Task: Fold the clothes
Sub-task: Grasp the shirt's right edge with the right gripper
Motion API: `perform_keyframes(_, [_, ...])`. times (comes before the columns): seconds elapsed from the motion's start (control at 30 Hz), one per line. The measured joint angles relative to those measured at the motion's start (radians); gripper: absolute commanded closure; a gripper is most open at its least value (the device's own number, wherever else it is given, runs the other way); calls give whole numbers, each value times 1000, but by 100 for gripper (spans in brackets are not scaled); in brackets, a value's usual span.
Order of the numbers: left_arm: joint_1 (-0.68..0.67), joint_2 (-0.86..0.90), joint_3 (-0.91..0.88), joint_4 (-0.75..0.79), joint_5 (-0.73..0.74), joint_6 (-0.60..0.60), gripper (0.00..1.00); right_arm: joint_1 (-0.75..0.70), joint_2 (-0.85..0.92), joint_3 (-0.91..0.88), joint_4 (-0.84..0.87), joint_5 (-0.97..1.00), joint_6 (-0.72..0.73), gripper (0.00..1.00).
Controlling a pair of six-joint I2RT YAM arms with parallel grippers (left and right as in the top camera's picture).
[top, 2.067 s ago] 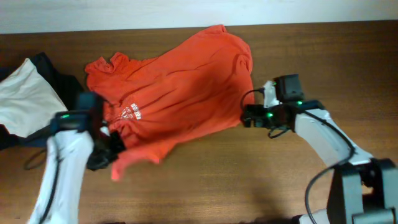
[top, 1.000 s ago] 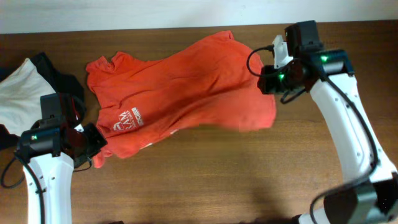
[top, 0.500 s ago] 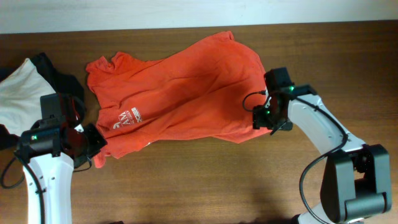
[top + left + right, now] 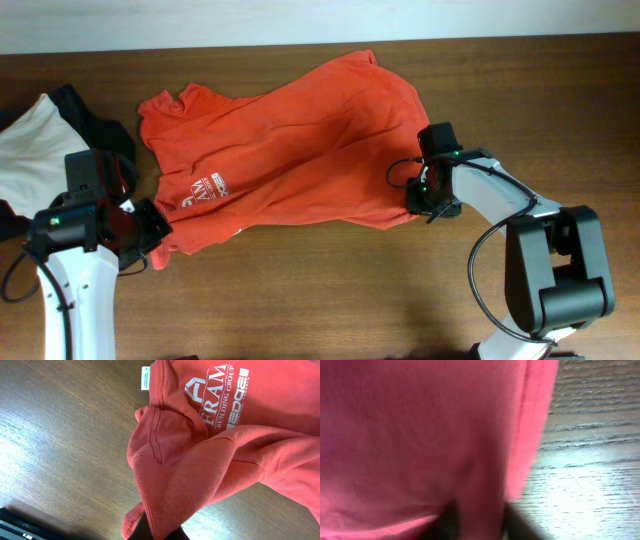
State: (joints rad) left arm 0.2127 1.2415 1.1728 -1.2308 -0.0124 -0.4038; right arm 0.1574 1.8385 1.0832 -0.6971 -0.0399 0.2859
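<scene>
Overhead: gripping the T-shirt (image 4: pixel 300 140), spread mid-tabletop (image 4: pixel 300 300) toward the far edge, at its left end with the left gripper (image 4: pixel 152 238) and at its right hem with the right gripper (image 4: pixel 420 196).
Left wrist: clenching bunched fabric tightly.
Right wrist: pinching the hem, jaws nearly closed.

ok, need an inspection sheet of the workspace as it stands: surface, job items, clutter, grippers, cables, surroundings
Surface: brown wooden table, no marks seen.
Job's things: orange-red short-sleeved T-shirt with white block lettering, spread out, wrinkled, not folded; lettering face up near its left end.
Clutter: white folded garment lying on a dark navy garment at the table's left edge.
Grippers: left gripper shut on a bunched edge of the T-shirt; right gripper closing on the shirt's lower right hem, wrist view blurred.
Cables: black cable loop at the right wrist, resting over the shirt.
Surroundings: pale wall strip beyond the far edge.
</scene>
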Motion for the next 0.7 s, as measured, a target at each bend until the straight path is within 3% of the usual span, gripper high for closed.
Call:
perform_keyframes(0.07, [0, 0, 0, 0, 0, 0, 100, -4, 1, 13, -77, -2, 2, 96])
perform_keyframes(0.13, [0, 0, 0, -2, 0, 0, 100, -22, 11, 100, -291, 32, 2, 96])
perform_keyframes(0.17, [0, 0, 0, 1, 0, 0, 100, -31, 17, 164, -382, 54, 0, 89])
perform_keyframes(0.2, [0, 0, 0, 1, 0, 0, 100, -39, 25, 263, -489, 83, -4, 66])
perform_keyframes(0.23, [0, 0, 0, 6, 0, 0, 100, -43, 25, 366, -551, 111, -6, 36])
perform_keyframes(0.3, [0, 0, 0, 6, 0, 0, 100, -47, 19, 539, -628, 162, -11, 25])
perform_keyframes(0.37, [0, 0, 0, 5, 0, 0, 100, -47, 2, 629, -637, 195, -19, 22])
perform_keyframes(0.47, [0, 0, 0, -2, 0, 0, 100, -47, -7, 627, -645, 217, -22, 20])
perform_keyframes(0.7, [0, 0, 0, 0, 0, 0, 100, -47, -2, 363, -597, 169, -24, 25])
